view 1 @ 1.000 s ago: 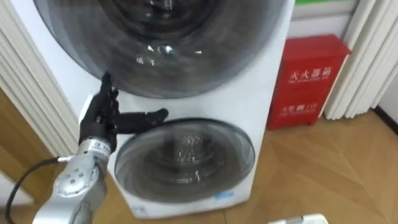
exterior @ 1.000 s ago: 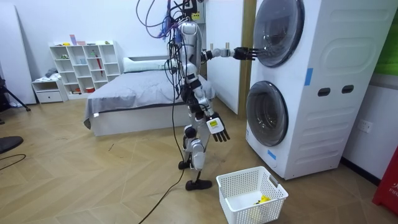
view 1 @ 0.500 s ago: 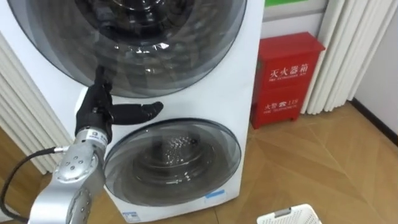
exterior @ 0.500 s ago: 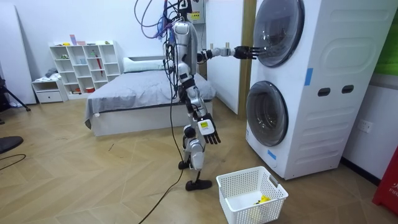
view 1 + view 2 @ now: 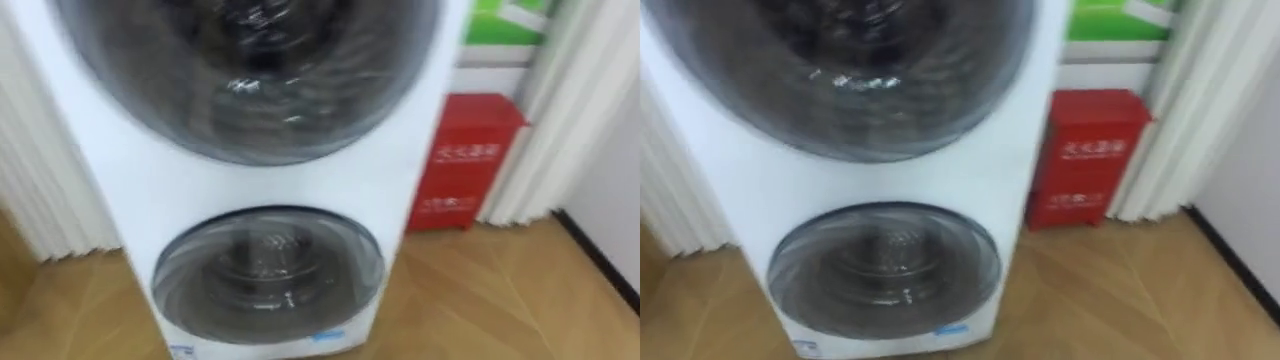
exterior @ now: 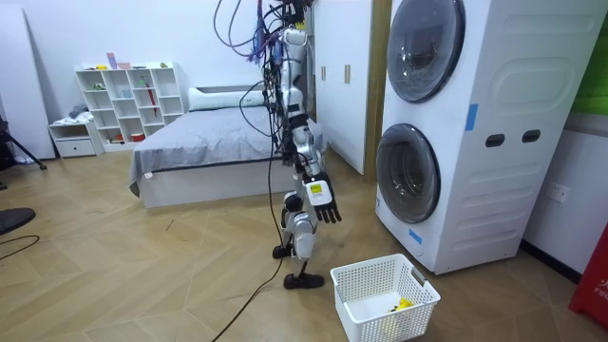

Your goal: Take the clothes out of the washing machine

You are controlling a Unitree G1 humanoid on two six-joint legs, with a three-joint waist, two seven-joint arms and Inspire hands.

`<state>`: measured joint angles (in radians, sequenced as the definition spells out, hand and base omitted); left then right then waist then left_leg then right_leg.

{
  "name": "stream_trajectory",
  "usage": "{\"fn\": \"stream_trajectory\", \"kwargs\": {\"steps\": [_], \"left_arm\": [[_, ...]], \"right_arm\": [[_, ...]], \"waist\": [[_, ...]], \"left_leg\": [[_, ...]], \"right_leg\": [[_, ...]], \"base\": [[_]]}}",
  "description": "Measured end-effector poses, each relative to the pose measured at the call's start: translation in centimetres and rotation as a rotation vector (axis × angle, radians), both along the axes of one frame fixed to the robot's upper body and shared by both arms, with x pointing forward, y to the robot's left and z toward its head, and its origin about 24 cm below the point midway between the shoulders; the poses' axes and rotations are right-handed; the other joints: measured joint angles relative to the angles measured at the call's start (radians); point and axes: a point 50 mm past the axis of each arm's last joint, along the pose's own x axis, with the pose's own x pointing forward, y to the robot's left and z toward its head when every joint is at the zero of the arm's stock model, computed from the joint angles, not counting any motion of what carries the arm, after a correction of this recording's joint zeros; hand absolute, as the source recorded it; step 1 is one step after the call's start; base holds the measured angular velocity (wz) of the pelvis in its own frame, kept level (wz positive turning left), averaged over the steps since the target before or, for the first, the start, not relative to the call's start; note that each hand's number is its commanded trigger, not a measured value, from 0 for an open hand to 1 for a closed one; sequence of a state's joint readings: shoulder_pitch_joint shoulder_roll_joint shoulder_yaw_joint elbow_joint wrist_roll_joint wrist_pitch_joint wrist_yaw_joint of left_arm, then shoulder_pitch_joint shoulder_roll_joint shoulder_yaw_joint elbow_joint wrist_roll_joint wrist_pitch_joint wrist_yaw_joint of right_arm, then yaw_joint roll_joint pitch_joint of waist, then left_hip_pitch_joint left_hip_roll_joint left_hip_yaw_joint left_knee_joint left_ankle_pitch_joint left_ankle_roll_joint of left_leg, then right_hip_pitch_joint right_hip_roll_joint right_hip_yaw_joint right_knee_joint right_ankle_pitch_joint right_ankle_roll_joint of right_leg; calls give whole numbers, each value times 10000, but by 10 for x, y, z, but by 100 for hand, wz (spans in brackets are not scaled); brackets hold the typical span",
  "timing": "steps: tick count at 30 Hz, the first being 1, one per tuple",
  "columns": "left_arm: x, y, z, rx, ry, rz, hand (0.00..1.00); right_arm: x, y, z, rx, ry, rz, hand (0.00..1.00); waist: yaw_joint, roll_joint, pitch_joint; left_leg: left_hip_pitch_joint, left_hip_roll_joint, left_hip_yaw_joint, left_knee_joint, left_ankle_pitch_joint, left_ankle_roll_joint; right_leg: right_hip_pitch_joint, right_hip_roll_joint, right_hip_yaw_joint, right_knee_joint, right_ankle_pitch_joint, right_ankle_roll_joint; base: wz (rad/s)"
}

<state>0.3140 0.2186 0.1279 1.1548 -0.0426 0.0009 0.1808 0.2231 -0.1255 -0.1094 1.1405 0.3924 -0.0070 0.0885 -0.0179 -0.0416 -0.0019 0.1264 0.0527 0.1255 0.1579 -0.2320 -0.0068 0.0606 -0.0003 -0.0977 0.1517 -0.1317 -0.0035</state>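
Before one washing machine (image 6: 513, 95) with two round doors (image 5: 250, 80) (image 5: 268, 275), near one basket (image 6: 375, 321), the right hand (image 6: 321, 198) hangs slack-fingered.

Both round doors on the washer (image 6: 494, 114) are closed, upper door (image 5: 250, 70) and lower door (image 5: 268, 272), so glass blocks any reach into either drum. In the room view bare floor (image 6: 190, 275) lies open between the robot and the washer front for an arm to swing through, with the basket (image 6: 385, 296) low on the floor near the washer's front corner and the bed (image 6: 218, 152) well back behind the robot. Right of the washer a red cabinet (image 5: 462, 160) sits just beside it and a curtain (image 5: 570, 110) hangs next to that, so that side is tight.
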Motion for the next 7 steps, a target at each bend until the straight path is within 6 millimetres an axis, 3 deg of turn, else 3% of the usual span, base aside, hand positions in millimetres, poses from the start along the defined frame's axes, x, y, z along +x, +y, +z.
{"fn": "stream_trajectory", "kwargs": {"steps": [1,3,7], "left_arm": [[-17,-2,1,117,580,-119,0],[-31,-14,-2,-98,1155,-229,0],[-18,-39,-11,-702,881,-317,0]], "right_arm": [[4,2,0,37,-168,8,0],[10,3,-1,134,-351,172,0],[10,9,-3,392,-227,551,0]], "waist": [[43,135,54],[57,263,89],[71,381,104]], "left_leg": [[90,12,-5,-2,-45,12],[116,1,-18,3,-98,35],[61,-118,-196,81,-144,50]], "right_leg": [[117,1,-64,-5,-3,5],[246,-20,-143,-4,-18,26],[247,-129,-158,16,-253,44]], "base": [[13],[4],[8]]}}
